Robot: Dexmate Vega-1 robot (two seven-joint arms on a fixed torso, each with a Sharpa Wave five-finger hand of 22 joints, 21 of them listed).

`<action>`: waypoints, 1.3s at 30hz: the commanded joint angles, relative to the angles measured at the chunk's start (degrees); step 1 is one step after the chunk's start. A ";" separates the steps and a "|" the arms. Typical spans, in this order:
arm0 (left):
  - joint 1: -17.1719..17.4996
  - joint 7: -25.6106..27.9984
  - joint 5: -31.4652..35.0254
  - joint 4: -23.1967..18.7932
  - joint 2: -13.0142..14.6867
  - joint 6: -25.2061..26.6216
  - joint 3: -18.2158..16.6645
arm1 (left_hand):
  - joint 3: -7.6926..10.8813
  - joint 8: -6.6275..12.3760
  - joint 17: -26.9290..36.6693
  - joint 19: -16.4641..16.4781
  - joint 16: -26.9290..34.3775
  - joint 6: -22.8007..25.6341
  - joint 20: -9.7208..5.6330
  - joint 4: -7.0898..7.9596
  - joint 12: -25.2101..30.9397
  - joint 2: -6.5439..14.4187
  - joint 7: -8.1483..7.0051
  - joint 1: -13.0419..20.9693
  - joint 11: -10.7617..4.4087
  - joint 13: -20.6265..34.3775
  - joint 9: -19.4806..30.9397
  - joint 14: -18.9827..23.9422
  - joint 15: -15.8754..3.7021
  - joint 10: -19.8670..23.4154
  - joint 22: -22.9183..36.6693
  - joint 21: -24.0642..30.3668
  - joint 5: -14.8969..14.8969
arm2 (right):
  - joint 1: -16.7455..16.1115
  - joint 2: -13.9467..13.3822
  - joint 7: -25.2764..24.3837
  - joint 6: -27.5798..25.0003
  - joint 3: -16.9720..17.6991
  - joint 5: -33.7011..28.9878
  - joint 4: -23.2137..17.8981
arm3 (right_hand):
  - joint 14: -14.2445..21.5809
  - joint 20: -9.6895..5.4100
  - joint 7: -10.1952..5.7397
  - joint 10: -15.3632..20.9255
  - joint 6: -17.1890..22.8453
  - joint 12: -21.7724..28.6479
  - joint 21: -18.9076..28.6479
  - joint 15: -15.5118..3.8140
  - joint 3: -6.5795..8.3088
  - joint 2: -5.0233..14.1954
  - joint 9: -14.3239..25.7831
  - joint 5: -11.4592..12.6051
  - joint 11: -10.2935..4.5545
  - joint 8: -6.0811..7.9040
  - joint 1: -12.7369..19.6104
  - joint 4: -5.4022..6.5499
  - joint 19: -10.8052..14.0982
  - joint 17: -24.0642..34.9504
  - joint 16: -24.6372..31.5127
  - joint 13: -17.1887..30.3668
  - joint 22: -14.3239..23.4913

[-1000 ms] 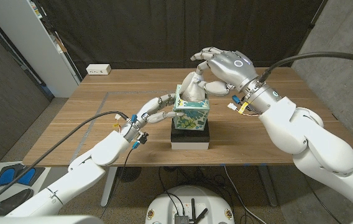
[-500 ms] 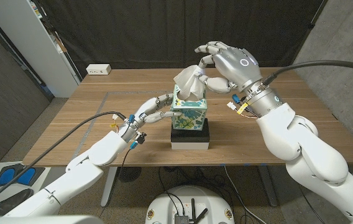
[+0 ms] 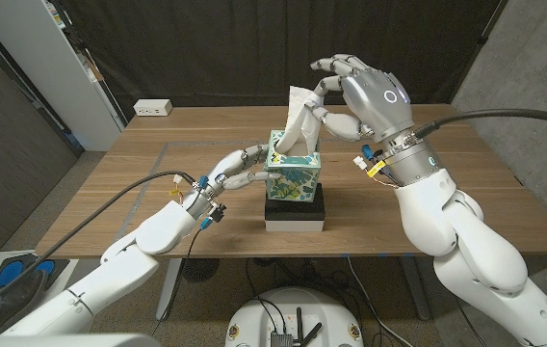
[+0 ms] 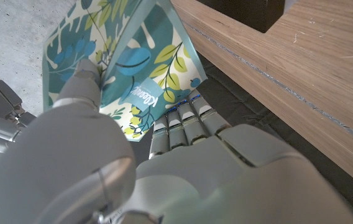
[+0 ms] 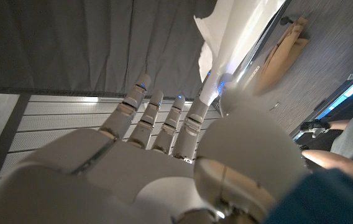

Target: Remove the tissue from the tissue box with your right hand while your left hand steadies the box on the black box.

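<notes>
My left hand (image 3: 238, 172) reaches in from the table's (image 3: 119, 193) left side and grips the tissue box (image 3: 295, 176), fingers (image 3: 251, 154) against its left wall and top corner. In my left wrist view my hand (image 4: 183, 168) shows the same hold: thumb on one face, fingertips (image 4: 186, 118) curled under the next. That face carries a white word, "Kleenex", clear of my fingers. The box (image 4: 127, 68) is printed with teal, blue and yellow-green leaves.

The box stands on the black box (image 3: 295, 204), which sits on a white base near the middle of the table's front edge. The tissue box covers most of the black box's top.

The tissue (image 3: 298, 118) rises from the box's opening, its lower end down at the opening; I cannot tell whether it is fully free. My right hand (image 3: 365, 96) is above the box and pinches the tissue's upper part between thumb and fingers (image 3: 336, 66), the other fingers arched. In the right wrist view my hand (image 5: 164, 168) holds the tissue (image 5: 226, 56) by the thumb; the sheet runs off the frame.

At the table's far left corner lies a white power strip (image 3: 152, 108); any markings are too small to read.
</notes>
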 commanded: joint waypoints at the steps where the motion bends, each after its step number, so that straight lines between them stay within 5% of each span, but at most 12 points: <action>1: -0.57 -0.34 0.30 -0.32 0.19 0.54 0.15 | 0.18 0.38 0.10 0.47 -0.09 1.57 -0.01 0.17 -0.16 1.01 -0.96 0.57 -0.18 0.08 0.12 0.47 -1.28 0.43 0.22 0.18 0.29 | -1.04 1.75 -8.21 0.47 -0.74 -0.85 1.83 | 0.77 0.54 -0.34 0.29 0.09 0.21 -0.12 -3.61 0.26 0.20 0.01 0.29 -0.20 0.54 -0.18 -0.10 -0.12 0.19 0.52 0.32 0.12; 18: 1.10 2.08 1.67 -0.67 -0.63 0.42 -0.43 | 0.15 0.34 0.10 0.51 -0.14 1.64 -0.02 0.13 -0.28 1.01 -0.92 0.68 -0.21 0.16 0.12 0.54 -1.29 0.47 0.21 0.19 0.31 | -0.20 2.23 -18.50 0.71 -2.16 -3.28 5.35 | 1.91 0.89 -0.97 0.87 0.04 0.31 -0.01 -4.61 0.00 0.12 -0.47 0.28 -0.81 0.64 -0.73 0.09 0.55 0.56 1.12 0.83 0.14; 32: 0.72 1.19 1.28 0.03 -0.70 -0.91 -0.25 | 0.12 0.29 0.11 0.50 -0.18 1.64 0.01 0.13 -0.36 1.04 -1.01 0.75 -0.28 0.22 0.13 0.55 -1.34 0.53 0.20 0.18 0.32 | -0.06 3.44 -20.07 -1.51 -3.24 -4.85 4.40 | 2.47 0.93 -1.18 1.27 -0.21 0.37 0.16 -4.94 -0.02 0.09 -0.77 0.28 -0.79 0.66 -0.85 0.04 1.24 0.70 1.33 1.20 0.17; 39: 1.03 1.08 1.23 -0.29 -0.34 -0.93 -0.67 | 0.07 0.25 0.11 0.50 -0.21 1.63 0.01 0.15 -0.41 1.01 -0.98 0.73 -0.25 0.26 0.13 0.54 -1.26 0.54 0.20 0.17 0.31 | 0.35 3.27 -19.94 -1.56 -3.22 -4.85 4.06 | 2.69 0.07 -1.16 0.98 -0.09 0.17 0.97 -5.06 -0.09 0.09 -1.06 0.26 -0.71 0.77 -1.06 0.08 3.48 0.85 1.41 1.48 0.24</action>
